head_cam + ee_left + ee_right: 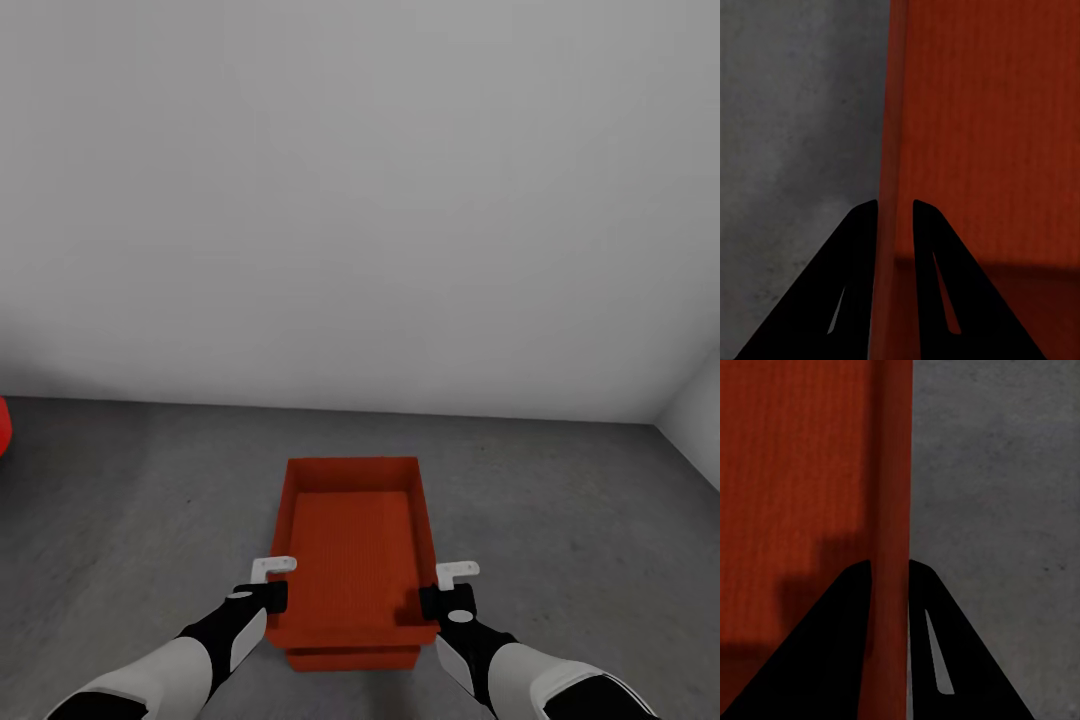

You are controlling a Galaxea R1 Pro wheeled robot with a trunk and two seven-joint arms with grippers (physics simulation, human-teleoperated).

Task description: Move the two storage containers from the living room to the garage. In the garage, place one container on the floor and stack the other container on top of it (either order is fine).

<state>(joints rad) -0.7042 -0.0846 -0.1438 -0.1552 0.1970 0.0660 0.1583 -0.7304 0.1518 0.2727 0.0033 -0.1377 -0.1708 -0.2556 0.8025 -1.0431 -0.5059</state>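
My two grippers clamp one red bin over the other on the garage floor.

The upper container [352, 550] hangs between my arms, its side walls pinched by my left gripper [895, 214] and right gripper [890, 570]; the lower container [350, 658] peeks out beneath its near end, on grey concrete floor [150, 500] before a pale wall [360, 200].

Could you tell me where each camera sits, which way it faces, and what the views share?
Head view: from the robot's head, forward and down at the floor, wall and upper container held above lower container; both forearms show.
Left wrist view: along the left hand, fingers straddling the container's wall.
Right wrist view: along the right hand, straddling the opposite wall.
Shared: all show the upper container and grey floor.
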